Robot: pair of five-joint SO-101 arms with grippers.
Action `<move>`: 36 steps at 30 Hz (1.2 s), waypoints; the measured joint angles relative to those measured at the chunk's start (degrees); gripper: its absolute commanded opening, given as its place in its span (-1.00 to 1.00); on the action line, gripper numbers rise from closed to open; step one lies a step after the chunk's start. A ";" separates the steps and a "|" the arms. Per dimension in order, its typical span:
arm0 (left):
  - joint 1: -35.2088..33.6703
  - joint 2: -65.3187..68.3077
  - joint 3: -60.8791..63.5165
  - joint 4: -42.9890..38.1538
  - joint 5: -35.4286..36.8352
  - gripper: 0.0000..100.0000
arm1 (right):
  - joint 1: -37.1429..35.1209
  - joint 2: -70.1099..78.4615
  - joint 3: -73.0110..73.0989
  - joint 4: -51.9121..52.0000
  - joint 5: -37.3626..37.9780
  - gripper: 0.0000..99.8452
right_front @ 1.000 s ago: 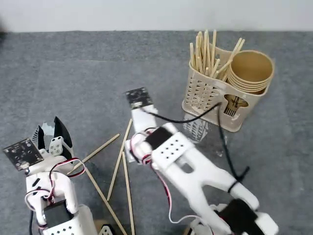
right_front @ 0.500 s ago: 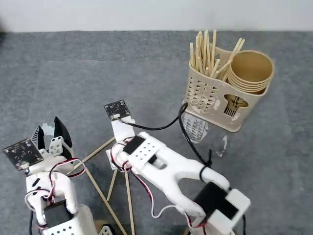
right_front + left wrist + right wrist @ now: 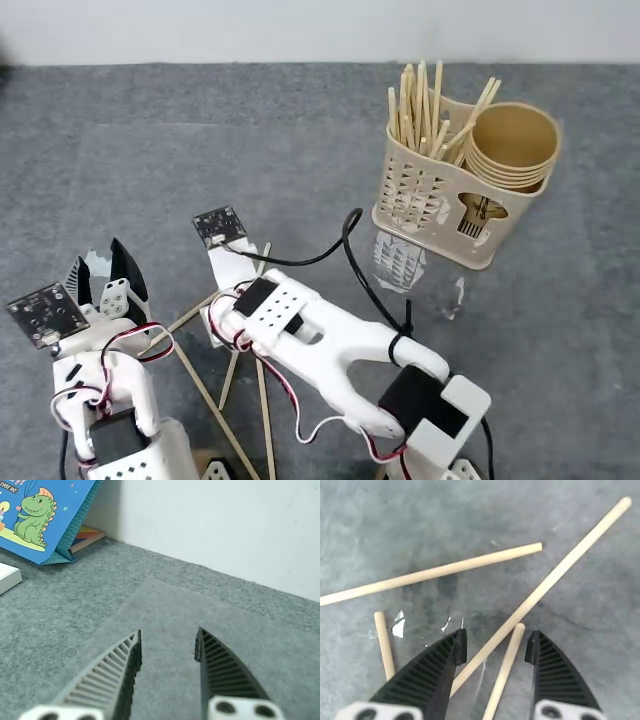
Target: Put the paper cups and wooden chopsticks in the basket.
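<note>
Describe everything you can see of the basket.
The basket is a cream, plastic-looking caddy with slotted lattice walls and a cutlery-shaped cutout on its front. It stands upright on the grey mat, on the far right side in the high view. It has two compartments: one holds a bundle of wooden chopsticks standing on end, the other a nested stack of paper cups, mouths up. A clear crinkled film lies at its base.

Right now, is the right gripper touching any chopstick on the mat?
Cannot tell. In the right wrist view the open right gripper straddles the chopsticks, one finger overlapping the long one, but neither contact nor gap shows plainly.
</note>
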 measured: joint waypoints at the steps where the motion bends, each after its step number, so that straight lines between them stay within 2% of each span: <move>1: 0.00 0.00 0.00 0.00 0.00 -0.66 | 0.00 0.88 0.00 0.00 0.00 -0.59; 8: 0.00 0.00 0.00 0.00 0.00 -0.66 | -0.09 4.22 -1.32 0.09 0.00 -0.59; 14: 0.00 0.00 0.00 0.00 0.00 -0.66 | 1.14 6.77 -6.77 8.70 0.70 -0.59; 22: 0.00 0.00 0.00 0.00 0.00 -0.66 | 4.40 10.20 -10.99 15.82 2.02 -0.94; 36: 0.00 0.00 0.00 0.00 0.00 -0.66 | 8.70 10.37 -11.08 19.69 8.35 -0.98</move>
